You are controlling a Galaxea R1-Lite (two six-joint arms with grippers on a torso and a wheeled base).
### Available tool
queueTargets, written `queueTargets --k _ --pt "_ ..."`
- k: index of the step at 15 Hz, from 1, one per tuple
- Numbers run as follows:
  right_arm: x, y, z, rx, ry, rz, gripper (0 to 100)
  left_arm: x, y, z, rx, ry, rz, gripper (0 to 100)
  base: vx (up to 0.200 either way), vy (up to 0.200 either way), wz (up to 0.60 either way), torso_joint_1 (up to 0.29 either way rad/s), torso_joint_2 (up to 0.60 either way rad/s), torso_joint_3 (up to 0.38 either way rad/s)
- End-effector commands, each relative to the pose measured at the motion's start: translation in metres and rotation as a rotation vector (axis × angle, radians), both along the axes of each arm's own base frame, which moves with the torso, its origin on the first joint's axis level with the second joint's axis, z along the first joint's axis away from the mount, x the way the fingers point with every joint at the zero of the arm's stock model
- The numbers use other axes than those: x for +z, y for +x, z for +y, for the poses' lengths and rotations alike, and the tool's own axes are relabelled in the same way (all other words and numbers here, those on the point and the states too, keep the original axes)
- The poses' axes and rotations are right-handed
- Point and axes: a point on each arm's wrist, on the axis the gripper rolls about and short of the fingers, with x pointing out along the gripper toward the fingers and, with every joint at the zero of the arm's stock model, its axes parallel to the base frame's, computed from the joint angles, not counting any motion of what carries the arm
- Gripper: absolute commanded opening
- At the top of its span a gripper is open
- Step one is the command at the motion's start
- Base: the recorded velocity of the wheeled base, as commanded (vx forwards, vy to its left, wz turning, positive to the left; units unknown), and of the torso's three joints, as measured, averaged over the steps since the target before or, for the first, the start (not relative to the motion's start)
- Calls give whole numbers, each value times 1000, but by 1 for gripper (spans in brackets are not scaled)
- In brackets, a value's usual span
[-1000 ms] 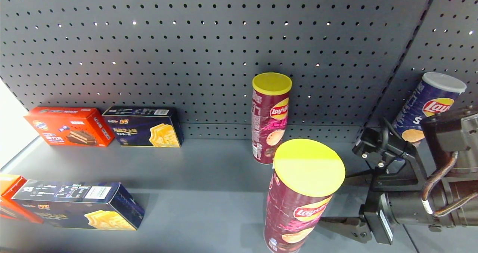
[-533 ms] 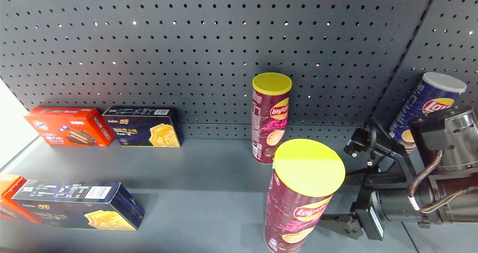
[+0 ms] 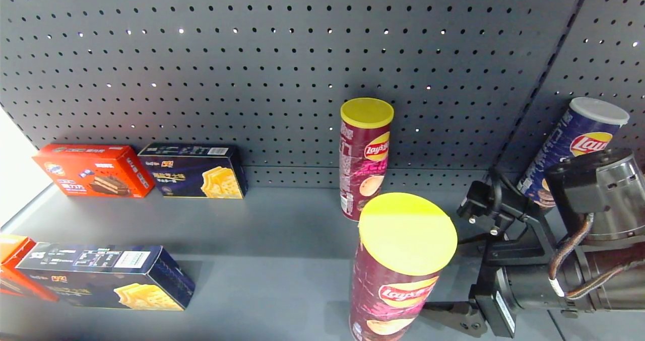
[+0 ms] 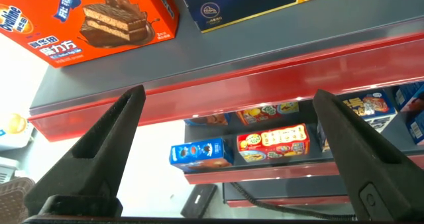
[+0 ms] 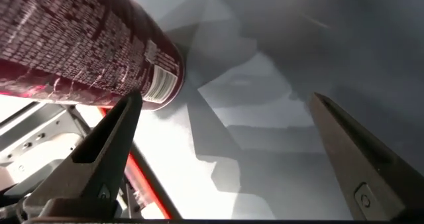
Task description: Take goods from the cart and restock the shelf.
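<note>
1. At the 9 o'clock end of the shelf, below its red front lip, the left gripper hangs with its fingers spread wide and nothing between them.
2. From 9 to 11 o'clock on the board lie boxes already stocked. An orange box and a dark blue box sit at the back, and a second blue box sits in front.
3. At 12 o'clock the back can stands upright against the pegboard. At 2 o'clock, past the post, a blue can stands as well.
4. At 5 o'clock the front can, the piece in hand, stands on the board near the front edge. This placement looks all but done. What seems left is to finish nudging the can leftward, then draw the arm clear and fetch more goods from the cart.
5. At 3 o'clock of that can the right gripper is opened wide and grips nothing. The can's foot sits by one fingertip, outside the gap rather than in it. Whether the two touch I cannot tell.
</note>
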Motion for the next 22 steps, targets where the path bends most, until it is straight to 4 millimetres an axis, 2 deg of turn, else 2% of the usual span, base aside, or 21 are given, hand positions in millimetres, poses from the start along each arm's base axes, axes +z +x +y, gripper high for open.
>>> queueTargets --k 1,5,10,16,22 --pt "0 -2 3 16 0 1 100 0 0 0 0 -1 -1 100 0 0 0 0 0 0" --pt "0 -4 1 14 0 -1 100 0 0 0 2 -4 -1 100 0 0 0 0 0 0" --pt "-6 -15 -8 16 -8 9 100 0 0 0 2 -4 -1 100 0 0 0 0 0 0" --pt "-3 -12 -3 23 -3 5 100 0 0 0 2 -4 -1 100 0 0 0 0 0 0" --pt "-2 -2 9 36 -8 9 100 0 0 0 2 -4 -1 100 0 0 0 0 0 0"
